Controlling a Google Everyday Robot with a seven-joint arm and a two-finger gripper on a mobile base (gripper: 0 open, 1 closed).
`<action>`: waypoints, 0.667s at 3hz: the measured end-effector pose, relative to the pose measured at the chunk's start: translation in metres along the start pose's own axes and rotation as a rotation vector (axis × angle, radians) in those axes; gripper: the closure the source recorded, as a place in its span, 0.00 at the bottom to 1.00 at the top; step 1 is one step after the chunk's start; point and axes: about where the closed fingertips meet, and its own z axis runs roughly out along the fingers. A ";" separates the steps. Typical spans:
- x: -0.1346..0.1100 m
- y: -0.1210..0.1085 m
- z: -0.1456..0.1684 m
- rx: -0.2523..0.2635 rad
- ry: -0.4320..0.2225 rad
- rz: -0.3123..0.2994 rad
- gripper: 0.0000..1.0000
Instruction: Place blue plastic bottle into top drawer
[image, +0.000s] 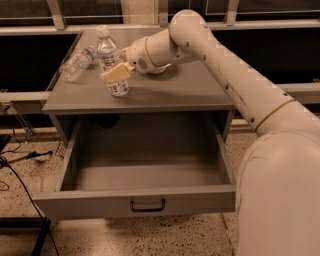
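On the bench (170, 89), towards its left side, the blue plastic bottle (108, 50) stands upright. My claw (114, 75) lies across its middle from the right (clamped or loose, I cannot tell). Near it, behind and to the left, a smaller clear bottle (77, 62) lies on its side. Below the bench's front edge the top drawer (90, 204) stands pulled out, with my arm (240, 75) rising at its right.

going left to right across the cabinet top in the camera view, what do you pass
small bottle lying on its side → upright blue plastic bottle, with the gripper at it from the right → robot arm
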 end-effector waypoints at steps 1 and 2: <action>0.000 0.000 0.000 0.000 0.000 0.000 1.00; 0.000 0.000 0.000 -0.001 0.000 0.000 1.00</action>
